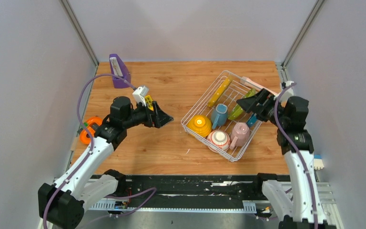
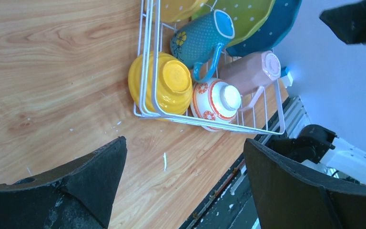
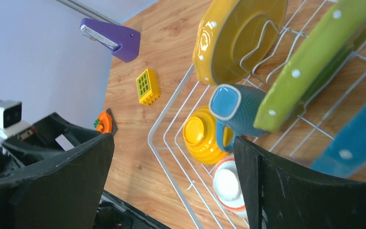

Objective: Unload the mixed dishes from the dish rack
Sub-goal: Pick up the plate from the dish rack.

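At the far left edge of the wooden bench (image 1: pixel 171 148) lies an orange round gadget (image 1: pixel 88 129). A purple wedge-shaped holder (image 1: pixel 118 70) stands at the far left corner, with a small yellow grid block (image 3: pixel 147 87) on the bench near it.

Your left claw (image 1: pixel 164 118) hangs over bare wood just left of the dish rack (image 1: pixel 236 88). Its jaws stand wide apart with nothing between them.

The white wire rack sits askew on the right half of the bench and holds all the dishes. A yellow-orange bowl (image 1: pixel 199 125) lies upside down in its near left corner. To the right of the bowl, a red-rimmed cup (image 1: pixel 218 139) rests against the near rim. A blue mug (image 1: pixel 219 115) lies just beyond these two, and a pink mug (image 1: pixel 240 133) stands upside down right of the cup.

Farther back, a yellow plate (image 1: pixel 219 92) stands on edge. A green white-dotted plate (image 1: pixel 240 107) stands to its right, then a blue plate (image 1: pixel 251 120), mostly hidden in the overhead view.

Your right claw (image 1: pixel 247 105) hovers over the green and blue plates on the rack's right side. Its jaws are spread wide and grip nothing.
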You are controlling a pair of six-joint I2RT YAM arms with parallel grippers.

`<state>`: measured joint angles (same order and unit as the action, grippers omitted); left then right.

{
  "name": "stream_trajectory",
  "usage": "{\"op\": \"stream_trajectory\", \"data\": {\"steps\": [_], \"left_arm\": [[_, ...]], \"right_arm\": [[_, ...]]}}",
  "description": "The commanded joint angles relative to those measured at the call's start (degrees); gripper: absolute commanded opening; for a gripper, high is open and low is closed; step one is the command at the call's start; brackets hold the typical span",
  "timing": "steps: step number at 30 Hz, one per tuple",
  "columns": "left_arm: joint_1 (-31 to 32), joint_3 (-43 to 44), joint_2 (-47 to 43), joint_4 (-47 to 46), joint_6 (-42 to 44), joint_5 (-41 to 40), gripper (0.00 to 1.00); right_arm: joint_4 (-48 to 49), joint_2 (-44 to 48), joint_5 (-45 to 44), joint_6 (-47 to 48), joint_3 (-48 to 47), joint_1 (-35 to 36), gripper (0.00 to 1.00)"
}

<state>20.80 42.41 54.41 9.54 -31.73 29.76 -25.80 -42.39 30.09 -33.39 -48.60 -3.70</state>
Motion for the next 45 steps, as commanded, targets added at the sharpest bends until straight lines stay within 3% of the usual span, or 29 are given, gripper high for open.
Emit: {"op": "stream_trajectory", "data": {"steps": [1, 7, 13, 19, 32, 36, 45], "left_arm": [[0.7, -1.2, -2.5, -3.4, 1.5, -1.9, 1.00], [0.7, -2.6, -4.7, -0.8, 1.4, -7.3, 1.00], [0.7, -3.4, -6.3, 1.8, 2.0, -11.8, 1.00], [0.7, -4.8, -7.3, 2.7, 2.1, -14.0, 1.00], [0.7, -5.6, -6.3, 1.9, 2.1, -15.5, 1.00], [0.7, -5.7, -5.9, 1.7, 2.1, -15.5, 1.00], [0.7, -5.8, -5.1, 1.8, 1.6, -16.1, 1.00]], "right_arm": [[2.9, -11.7, -6.2, -5.0, -9.3, 6.3, 0.98], [-9.0, -28.7, -45.4, -8.8, -25.3, 23.8, 0.99], [-17.9, -45.6, -64.9, -13.4, -40.0, 30.8, 1.00], [-25.7, -58.7, -69.2, -16.5, -50.0, 31.4, 0.98], [-27.2, -69.7, -73.3, -19.4, -56.1, 32.8, 0.61], [-28.5, -70.9, -74.8, -20.4, -57.2, 33.3, 0.47], [-28.8, -71.3, -78.3, -19.6, -59.1, 34.3, 0.28]]}}
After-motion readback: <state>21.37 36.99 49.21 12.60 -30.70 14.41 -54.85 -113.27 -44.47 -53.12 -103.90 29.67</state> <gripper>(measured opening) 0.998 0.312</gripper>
